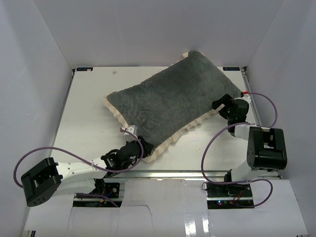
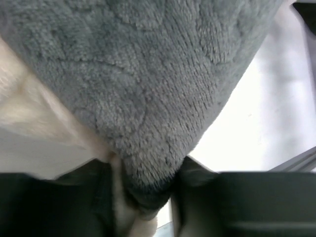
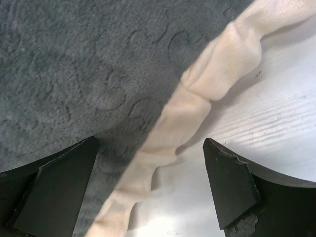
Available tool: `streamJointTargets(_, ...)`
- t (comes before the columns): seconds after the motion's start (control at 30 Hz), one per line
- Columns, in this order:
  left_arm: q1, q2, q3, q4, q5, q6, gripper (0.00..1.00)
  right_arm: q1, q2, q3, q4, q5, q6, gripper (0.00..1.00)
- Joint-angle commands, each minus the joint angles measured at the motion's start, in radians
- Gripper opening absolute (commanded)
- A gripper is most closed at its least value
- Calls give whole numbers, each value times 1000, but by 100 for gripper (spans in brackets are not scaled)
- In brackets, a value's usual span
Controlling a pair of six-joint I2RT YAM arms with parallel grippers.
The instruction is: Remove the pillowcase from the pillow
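Left wrist view: cropped pillowcase [image 2: 148,98] corner fills the left fingers' [image 2: 59,202] gap.

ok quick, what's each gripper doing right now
left gripper: closed on a corner of the dark grey plush cream-frilled pillowcase
right gripper: open, holding nothing

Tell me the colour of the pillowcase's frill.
Cream; the frill shows best in the right wrist view.
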Motion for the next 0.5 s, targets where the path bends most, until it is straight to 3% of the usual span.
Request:
streamJointTargets(0.0, 4, -65, -25, 30, -12, 3, 38, -14, 32, -30, 200, -33, 13, 93)
streamJointTargets(0.13, 5, -132, -43, 28, 11, 5, 15, -21, 115, -32, 327, -51, -1, 94)
streamJointTargets(0.17, 5, -154, -45, 25, 18, 3, 0, -23, 130, -24, 344, -56, 0, 94)
streamJointTargets(0.33, 7, -177, -49, 24, 35, -17, 0, -28, 213, -21, 495, -99, 10, 100)
streamJointTargets(0.43, 7, -168, -39, 24, 60, -21, 0, -28, 222, -15, 498, -99, 5, 81)
streamJointTargets(0.47, 7, -166, -34, 24, 66, -26, 0, -28, 218, -19, 499, -95, 2, 70)
